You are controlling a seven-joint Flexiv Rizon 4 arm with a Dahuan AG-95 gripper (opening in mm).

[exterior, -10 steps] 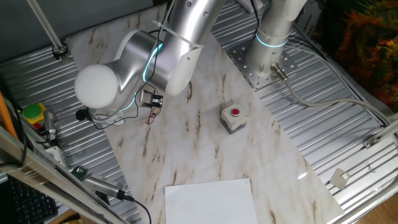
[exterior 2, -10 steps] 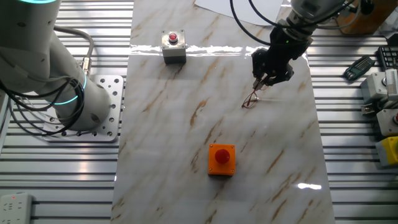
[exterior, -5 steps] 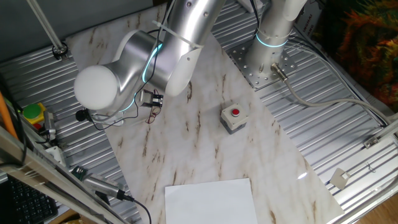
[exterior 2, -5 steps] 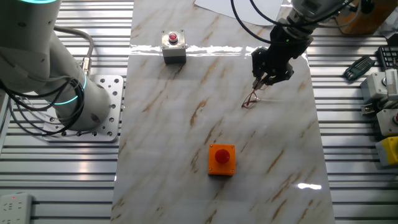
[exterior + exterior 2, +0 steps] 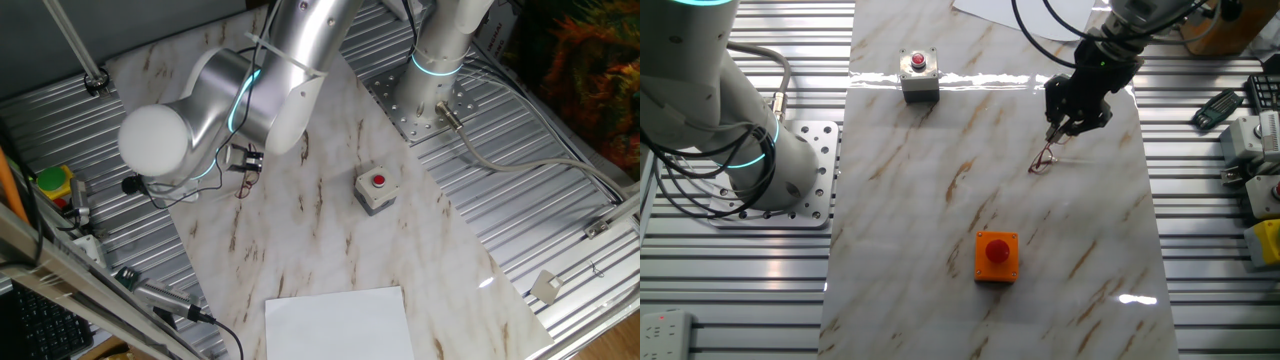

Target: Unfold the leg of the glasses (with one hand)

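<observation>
Just below the black two-finger gripper (image 5: pixel 1059 133), the thin reddish-brown wire glasses (image 5: pixel 1042 159) have barely moved over the marble counter (image 5: pixel 940 200). Whether the fingers pinch the leg, I cannot tell; unfolding seems barely under way.

Reddish-brown glasses (image 5: pixel 1042 159); black hand (image 5: pixel 1061 131); brown-veined white marble table (image 5: pixel 940 230).
</observation>
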